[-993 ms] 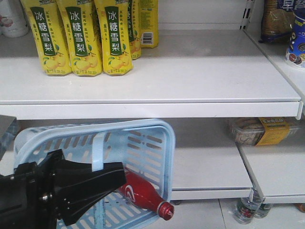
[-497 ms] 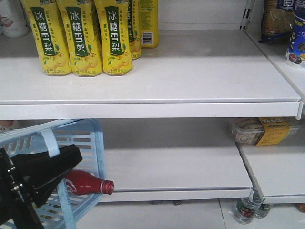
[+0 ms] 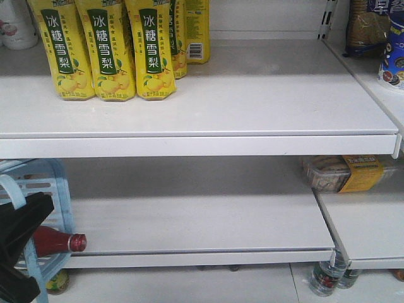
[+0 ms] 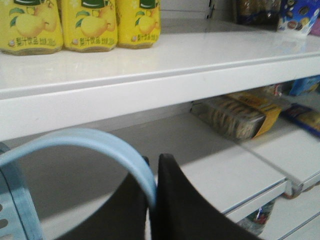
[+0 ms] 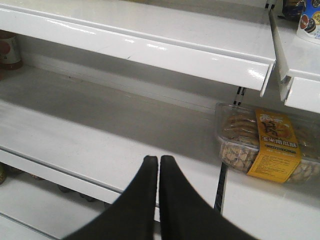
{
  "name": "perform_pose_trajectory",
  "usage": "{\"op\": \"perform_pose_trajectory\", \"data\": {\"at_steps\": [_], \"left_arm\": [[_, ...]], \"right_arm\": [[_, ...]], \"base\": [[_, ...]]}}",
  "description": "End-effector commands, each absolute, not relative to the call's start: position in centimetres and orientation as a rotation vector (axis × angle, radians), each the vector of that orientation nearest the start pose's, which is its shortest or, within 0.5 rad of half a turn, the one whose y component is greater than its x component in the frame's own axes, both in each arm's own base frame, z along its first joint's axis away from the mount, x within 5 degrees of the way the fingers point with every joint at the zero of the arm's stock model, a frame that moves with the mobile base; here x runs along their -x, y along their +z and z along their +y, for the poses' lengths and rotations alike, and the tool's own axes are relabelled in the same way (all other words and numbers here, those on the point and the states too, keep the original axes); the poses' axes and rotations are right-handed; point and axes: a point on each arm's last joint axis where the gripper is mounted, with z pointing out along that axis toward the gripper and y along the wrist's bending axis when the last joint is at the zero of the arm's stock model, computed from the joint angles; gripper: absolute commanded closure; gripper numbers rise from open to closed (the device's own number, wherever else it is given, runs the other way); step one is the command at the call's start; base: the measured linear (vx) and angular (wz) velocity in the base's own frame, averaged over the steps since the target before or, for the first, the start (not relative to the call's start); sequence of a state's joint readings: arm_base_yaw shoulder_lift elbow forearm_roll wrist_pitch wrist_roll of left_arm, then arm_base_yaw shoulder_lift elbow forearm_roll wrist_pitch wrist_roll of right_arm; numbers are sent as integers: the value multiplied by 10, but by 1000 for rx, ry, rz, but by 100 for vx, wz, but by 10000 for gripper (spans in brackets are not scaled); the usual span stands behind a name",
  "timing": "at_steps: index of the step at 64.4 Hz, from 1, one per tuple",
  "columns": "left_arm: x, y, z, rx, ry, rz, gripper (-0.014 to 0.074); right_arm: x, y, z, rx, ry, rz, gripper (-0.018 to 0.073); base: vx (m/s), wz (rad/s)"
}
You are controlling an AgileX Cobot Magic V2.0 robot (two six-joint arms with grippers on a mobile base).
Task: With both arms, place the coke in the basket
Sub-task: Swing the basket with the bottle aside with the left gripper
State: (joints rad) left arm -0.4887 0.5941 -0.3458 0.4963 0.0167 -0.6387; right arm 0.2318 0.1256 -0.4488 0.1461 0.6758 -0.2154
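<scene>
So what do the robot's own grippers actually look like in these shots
Both are matte black. The right gripper has two long fingers with rounded tips that broaden toward the base. The left gripper shows the same smooth, curved black fingers. In the front view, a black angular gripper body shows at the left edge. No cables, screws or markings are visible.

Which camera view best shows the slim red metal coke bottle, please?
The exterior front-facing view: the slim red metal coke bottle pokes its neck and cap out of the light blue plastic basket at the far left. Neither wrist view shows it.
</scene>
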Motion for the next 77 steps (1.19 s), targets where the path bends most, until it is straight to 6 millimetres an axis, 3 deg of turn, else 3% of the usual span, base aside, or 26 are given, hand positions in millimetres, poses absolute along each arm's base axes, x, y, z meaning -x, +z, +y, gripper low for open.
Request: {"op": "perform_pose_trajectory", "data": {"at_steps": [1, 9, 26, 65, 77], "left_arm": [[-112, 296, -61, -412, -384, 1627, 603], [-113, 288, -59, -392, -369, 1690, 603], [-103, 250, -54, -368, -399, 1786, 603], [-57, 198, -31, -360, -424, 1552, 603], [-52, 198, -26, -306, -411, 1534, 603]], "right_arm": [[-32, 307, 15, 339, 175, 1711, 564], [-32, 307, 15, 339, 175, 1711, 564], [-32, 307, 15, 339, 175, 1711, 564], [-32, 307, 15, 341, 174, 1710, 564], [-32, 307, 15, 341, 174, 1710, 564]], "base": [[0, 0], [0, 0], [0, 0], [0, 0], [0, 0]]}}
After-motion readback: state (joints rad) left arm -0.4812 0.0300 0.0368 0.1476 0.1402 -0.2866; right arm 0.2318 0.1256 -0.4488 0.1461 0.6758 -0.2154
